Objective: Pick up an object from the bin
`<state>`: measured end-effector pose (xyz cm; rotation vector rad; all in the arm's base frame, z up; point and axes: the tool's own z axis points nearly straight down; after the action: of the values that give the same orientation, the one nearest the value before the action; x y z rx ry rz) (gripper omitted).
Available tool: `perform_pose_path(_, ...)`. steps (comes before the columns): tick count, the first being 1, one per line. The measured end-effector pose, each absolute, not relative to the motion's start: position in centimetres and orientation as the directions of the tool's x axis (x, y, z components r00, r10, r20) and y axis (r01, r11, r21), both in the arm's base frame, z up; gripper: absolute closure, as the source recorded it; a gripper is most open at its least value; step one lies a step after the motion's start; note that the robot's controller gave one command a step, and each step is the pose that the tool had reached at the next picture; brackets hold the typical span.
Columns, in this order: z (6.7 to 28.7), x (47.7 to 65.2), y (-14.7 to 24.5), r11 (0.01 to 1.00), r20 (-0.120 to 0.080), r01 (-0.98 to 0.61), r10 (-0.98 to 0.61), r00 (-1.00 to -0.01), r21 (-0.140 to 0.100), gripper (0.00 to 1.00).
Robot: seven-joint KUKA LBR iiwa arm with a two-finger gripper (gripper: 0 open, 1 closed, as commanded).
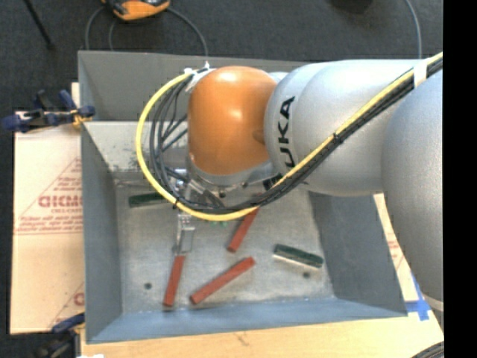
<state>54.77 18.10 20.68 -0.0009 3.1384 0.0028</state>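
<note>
A: Scanning from the left, what sits by the gripper (pixel 182 233)?
B: Left of it, a dark green flat bar (pixel 145 198); just below it, a slim red-brown stick (pixel 174 280); right of it, a second red-brown stick (pixel 222 280). Jaw state: cannot tell.

The big grey arm (pixel 350 136) has a round orange cap (pixel 227 118), black letters (pixel 287 134) and a long yellow cable (pixel 139 137)
</note>
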Motion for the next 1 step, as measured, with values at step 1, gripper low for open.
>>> perform_pose_path(1,16.08,54.36,17.27,0.991,-0.006,-0.134,-0.134,-0.991,0.000,0.00)
